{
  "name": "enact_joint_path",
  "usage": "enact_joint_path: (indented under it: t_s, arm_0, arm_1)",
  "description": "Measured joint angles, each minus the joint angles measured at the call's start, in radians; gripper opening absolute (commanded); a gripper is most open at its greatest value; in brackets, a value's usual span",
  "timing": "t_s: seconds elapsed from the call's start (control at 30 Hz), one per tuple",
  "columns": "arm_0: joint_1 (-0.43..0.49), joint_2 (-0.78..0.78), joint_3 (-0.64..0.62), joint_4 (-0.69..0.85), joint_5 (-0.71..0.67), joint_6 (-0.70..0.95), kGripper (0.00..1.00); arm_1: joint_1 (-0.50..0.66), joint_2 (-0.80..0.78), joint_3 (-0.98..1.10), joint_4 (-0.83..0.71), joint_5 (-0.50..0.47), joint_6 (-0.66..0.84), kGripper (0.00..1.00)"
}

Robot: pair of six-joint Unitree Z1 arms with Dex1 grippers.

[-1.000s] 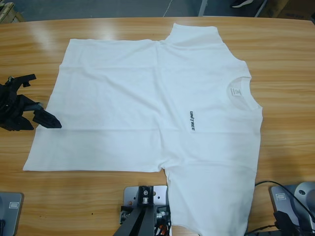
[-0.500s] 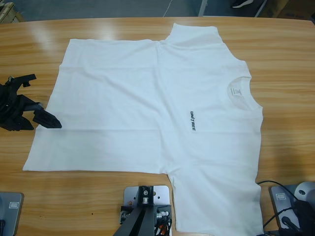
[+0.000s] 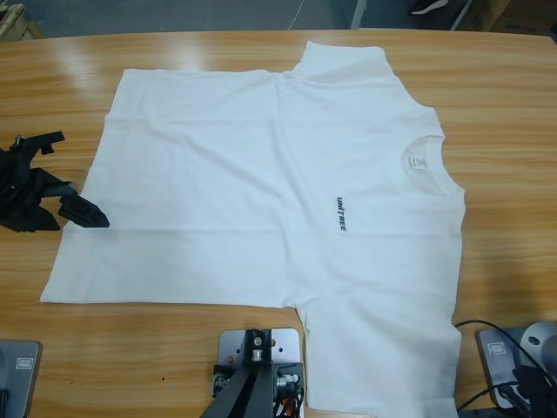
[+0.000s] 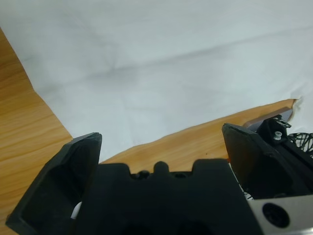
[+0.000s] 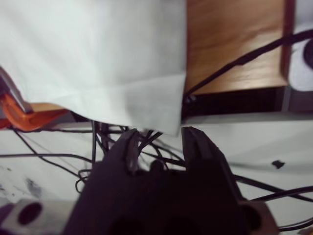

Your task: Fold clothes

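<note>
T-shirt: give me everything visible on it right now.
The T-shirt is plain white, cotton by its look, short-sleeved, spread flat face up on the wooden table, collar toward the high view's right. Dark "UNITREE" lettering runs across the chest; a neck label sits inside the round collar. One sleeve points to the far edge, the other overhangs the near edge. The left pincer sits open at the hem; the right pincer is just below the overhanging sleeve corner, apparently not gripping it.

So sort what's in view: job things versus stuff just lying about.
Job:
- white T-shirt, spread flat
- left gripper, fingers open, at the shirt's hem
- right gripper, at the sleeve edge

Lying about:
- black cables
- wooden table
</note>
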Motion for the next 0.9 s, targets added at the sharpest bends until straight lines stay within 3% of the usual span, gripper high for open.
enact_joint_path:
  t_s: [0.33,0.6,0.9]
  arm_0:
    - [0.0,0.0,0.0,0.0,0.0,0.0,0.968]
    - [0.0,0.0,0.0,0.0,0.0,0.0,0.968]
    - [0.0,0.0,0.0,0.0,0.0,0.0,0.968]
  arm_1:
    - [0.0,0.026,0.001,-0.065,0.003,0.0,0.338]
    - [0.0,-0.015,-0.025,0.11,0.007,0.0,0.338]
    - [0.0,0.019,0.006,-0.035,0.007,0.0,0.336]
